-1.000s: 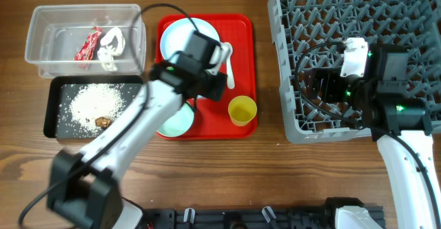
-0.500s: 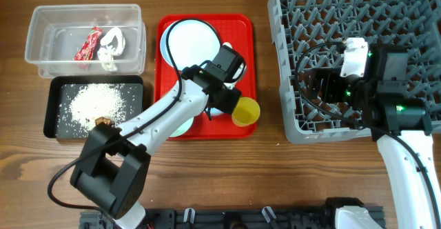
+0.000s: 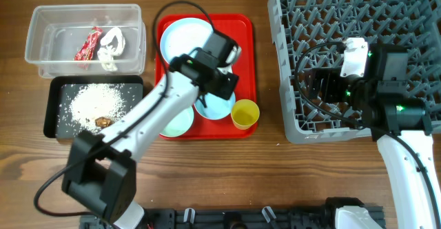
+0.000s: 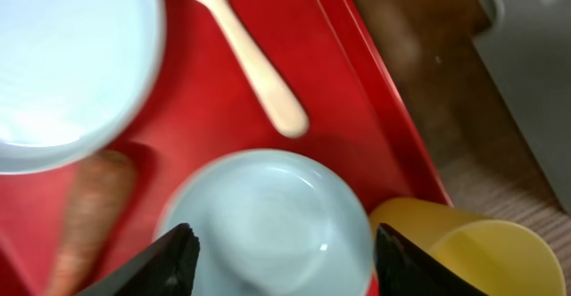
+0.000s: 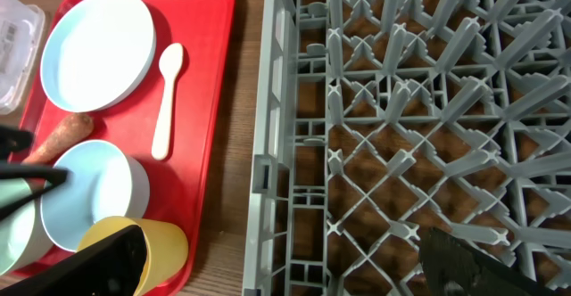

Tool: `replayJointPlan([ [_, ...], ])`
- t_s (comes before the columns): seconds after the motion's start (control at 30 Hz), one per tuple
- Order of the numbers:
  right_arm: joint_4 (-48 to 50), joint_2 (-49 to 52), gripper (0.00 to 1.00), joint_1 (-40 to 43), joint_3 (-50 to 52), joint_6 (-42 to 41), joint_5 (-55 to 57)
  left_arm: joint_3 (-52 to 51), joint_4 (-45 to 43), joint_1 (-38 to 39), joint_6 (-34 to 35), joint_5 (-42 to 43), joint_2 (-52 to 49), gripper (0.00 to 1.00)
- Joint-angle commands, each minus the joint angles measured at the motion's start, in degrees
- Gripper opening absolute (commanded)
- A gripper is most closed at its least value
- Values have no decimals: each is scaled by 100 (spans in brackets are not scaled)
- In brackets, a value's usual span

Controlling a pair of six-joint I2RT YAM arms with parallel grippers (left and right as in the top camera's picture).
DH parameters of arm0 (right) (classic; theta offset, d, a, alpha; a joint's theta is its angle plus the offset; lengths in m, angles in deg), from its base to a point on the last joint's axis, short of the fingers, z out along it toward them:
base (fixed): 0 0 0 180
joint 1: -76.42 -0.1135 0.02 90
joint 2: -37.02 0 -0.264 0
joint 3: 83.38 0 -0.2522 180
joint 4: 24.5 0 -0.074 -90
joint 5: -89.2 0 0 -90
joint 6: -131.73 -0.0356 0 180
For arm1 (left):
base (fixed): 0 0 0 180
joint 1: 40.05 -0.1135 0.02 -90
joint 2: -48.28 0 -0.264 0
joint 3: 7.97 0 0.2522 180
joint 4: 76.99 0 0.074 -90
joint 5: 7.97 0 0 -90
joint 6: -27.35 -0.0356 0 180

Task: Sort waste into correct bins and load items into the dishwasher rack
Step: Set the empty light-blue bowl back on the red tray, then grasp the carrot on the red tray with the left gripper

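My left gripper [image 3: 215, 91] hangs open over the red tray, its fingers [image 4: 175, 262] either side of the light blue bowl [image 4: 272, 225] without closing on it. The yellow cup [image 3: 245, 113] stands upright by the tray's right edge, beside the bowl. An orange-brown carrot piece [image 4: 85, 220] lies left of the bowl. Behind them are the white spoon [image 4: 241, 51] and pale blue plate [image 3: 182, 39]. The mint bowl [image 3: 176, 122] sits partly under my left arm. My right gripper [image 5: 285, 269] hovers open over the front left of the grey dishwasher rack [image 3: 365, 22], holding nothing.
The clear tub [image 3: 41, 56] at the back left holds a red-and-white wrapper [image 3: 88, 44] and crumpled white paper [image 3: 111, 46]. In front of it, the black tray [image 3: 52, 118] holds rice [image 3: 93, 101] and a brown lump [image 3: 103, 121]. Bare wood separates the red tray [image 3: 244, 50] from the rack.
My left gripper swung right toward the yellow cup, then back, and went from shut to open. The light blue bowl now shows beneath it. The right arm stayed still.
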Motion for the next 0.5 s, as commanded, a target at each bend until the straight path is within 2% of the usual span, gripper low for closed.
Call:
replayJointPlan([
  [0.0, -4, 46, 100, -31, -87, -24, -98, 96, 219, -516, -1244, -136, 127, 65],
  [0.1, -4, 46, 100, -31, -87, -24, -98, 94, 350, -881, -1825, -105, 0, 57],
  [0.17, -2, 46, 100, -31, -87, -24, -98, 81, 365, -1086, -2028, 4, -105, 56],
  [0.47, -4, 125, 100, -31, -85, -24, -98, 57, 407, -1714, -2275, 90, -680, 55],
])
